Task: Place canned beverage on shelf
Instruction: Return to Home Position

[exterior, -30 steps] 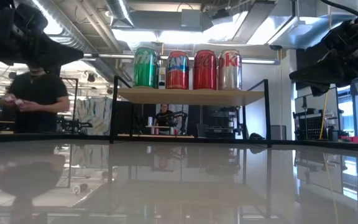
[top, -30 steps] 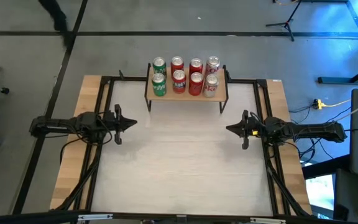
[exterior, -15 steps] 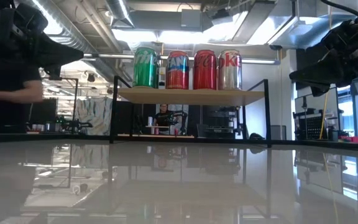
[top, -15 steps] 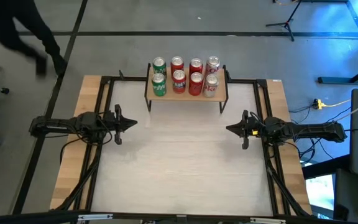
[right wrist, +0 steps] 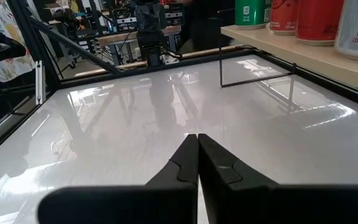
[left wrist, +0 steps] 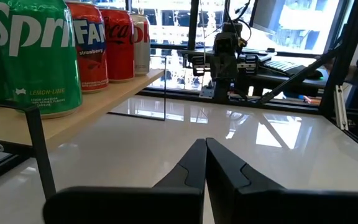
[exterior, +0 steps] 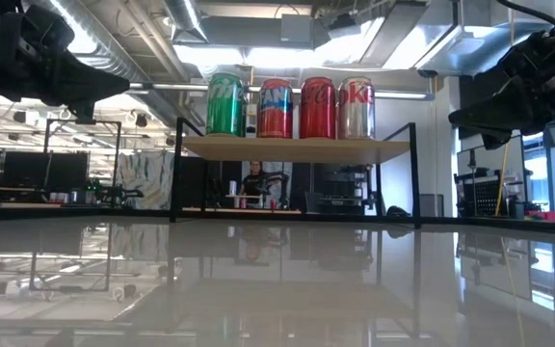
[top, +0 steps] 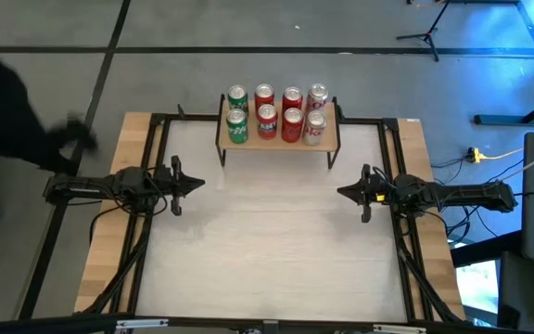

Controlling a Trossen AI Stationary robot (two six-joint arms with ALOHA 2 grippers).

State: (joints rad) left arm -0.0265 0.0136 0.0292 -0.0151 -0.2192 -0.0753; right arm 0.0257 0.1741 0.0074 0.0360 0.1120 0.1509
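Observation:
The shelf (top: 327,139), a low light-wood rack on thin black legs, stands at the table's far middle and carries several cans (top: 266,119) in two rows: green, red and silver ones. They stand upright on its top, as the low view (exterior: 276,108) shows. My left gripper (top: 201,183) is shut and empty at the table's left, above the surface. My right gripper (top: 340,193) is shut and empty at the table's right. In the left wrist view the shelf (left wrist: 92,109) and a green can (left wrist: 33,53) are close by.
The white tabletop (top: 276,250) lies between the two arms, inside a black metal frame (top: 156,121). A person in dark clothes (top: 7,111) stands off the table's left far corner.
Both arms have kept still. The person beyond the table's left side has moved nearer to the table's left edge.

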